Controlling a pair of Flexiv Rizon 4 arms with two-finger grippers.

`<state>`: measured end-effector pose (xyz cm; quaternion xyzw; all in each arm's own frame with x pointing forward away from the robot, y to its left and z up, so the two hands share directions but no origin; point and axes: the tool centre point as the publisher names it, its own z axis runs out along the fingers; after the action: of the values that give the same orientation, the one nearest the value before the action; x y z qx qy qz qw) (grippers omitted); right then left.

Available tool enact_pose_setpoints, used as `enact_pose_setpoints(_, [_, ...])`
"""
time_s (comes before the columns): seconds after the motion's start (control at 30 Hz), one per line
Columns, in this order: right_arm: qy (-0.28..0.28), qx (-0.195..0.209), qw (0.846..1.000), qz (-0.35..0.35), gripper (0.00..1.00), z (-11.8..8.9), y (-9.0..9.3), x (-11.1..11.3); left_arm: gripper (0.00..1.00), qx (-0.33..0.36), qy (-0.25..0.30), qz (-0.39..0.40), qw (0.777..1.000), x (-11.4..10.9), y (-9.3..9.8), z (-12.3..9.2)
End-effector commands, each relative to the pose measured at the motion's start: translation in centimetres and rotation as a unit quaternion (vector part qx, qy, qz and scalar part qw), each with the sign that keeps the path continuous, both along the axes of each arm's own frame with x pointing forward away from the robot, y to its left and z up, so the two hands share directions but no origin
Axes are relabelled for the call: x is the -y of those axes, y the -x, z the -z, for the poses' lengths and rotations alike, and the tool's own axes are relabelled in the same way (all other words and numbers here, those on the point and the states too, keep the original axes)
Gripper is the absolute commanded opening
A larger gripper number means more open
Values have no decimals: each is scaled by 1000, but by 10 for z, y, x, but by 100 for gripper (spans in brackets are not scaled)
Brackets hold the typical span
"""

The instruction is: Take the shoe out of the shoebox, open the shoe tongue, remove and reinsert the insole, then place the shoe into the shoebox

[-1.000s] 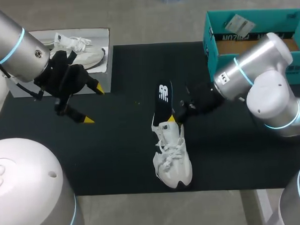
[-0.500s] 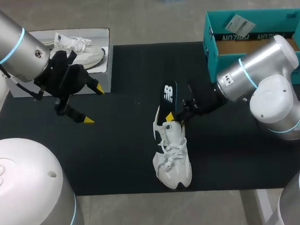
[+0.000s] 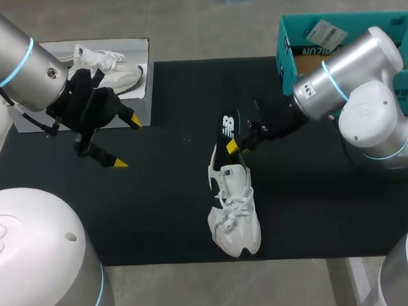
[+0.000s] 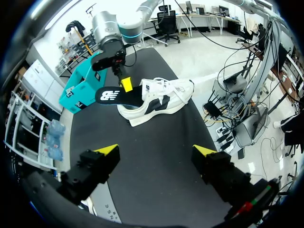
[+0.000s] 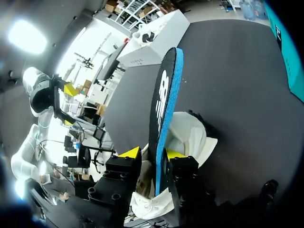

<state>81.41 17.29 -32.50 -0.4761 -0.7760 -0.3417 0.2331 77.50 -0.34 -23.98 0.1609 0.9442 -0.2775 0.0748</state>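
The right claw (image 3: 235,145) is clenched on the black insole (image 3: 225,135), pinching it edge-on with its lower end seemingly lodged in the collar of the white sneaker (image 3: 233,206), which sits on the desk's black mat (image 3: 159,209), apart from the teal shoebox (image 3: 284,48). The left claw (image 3: 125,141) hangs released and well apart, so nothing pins the sneaker; a snagged insole could drag or tip it. The narrow pinch may also let the insole twist or slip out.
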Motion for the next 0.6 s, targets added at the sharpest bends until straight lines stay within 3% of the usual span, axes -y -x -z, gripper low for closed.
enact_pose_setpoints(0.03, [3, 0, 1000, 3, 0, 0, 4, -1, 100, 0, -2, 0, 1000, 0, 0, 0])
enact_pose_setpoints(0.6, [-17, -45, 999, 8, 0, 40, 42, -13, 100, 0, -2, 0, 1000, 0, 0, 0])
